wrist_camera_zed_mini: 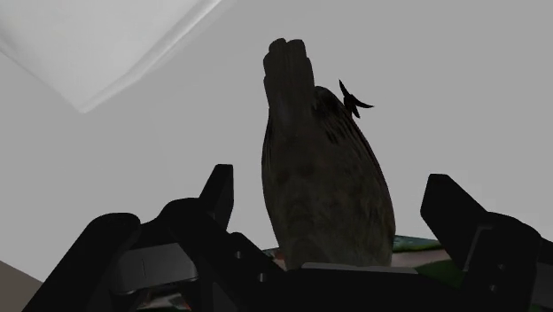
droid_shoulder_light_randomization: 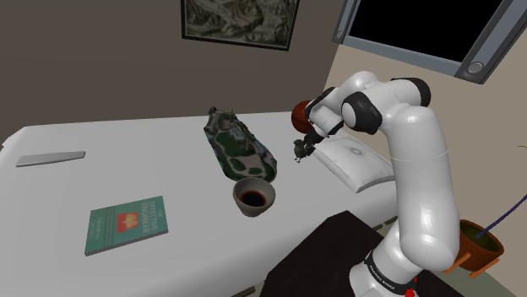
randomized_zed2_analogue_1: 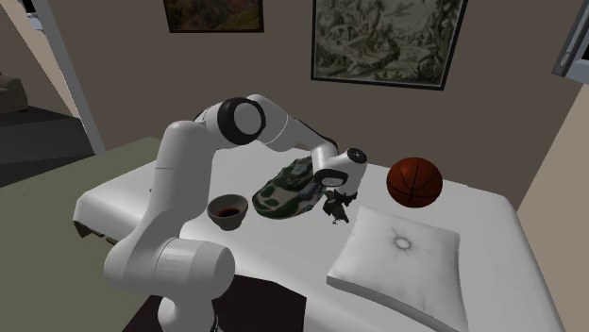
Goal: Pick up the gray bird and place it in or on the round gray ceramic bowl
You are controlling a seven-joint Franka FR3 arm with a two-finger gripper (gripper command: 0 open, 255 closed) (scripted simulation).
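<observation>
Both exterior views overlook the bed [droid_shoulder_light_randomization: 127,160]; wrist view hugs the gripper [wrist_camera_zed_mini: 330,177].

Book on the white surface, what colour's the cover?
Teal green book with a small red-and-white emblem; clearest in the shoulder view.

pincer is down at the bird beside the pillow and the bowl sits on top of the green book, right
Not quite: the bowl stands on the bed itself, apart from the green book, as the shoulder view shows. The rest holds: the pincer is down at the bird beside the pillow.
</observation>
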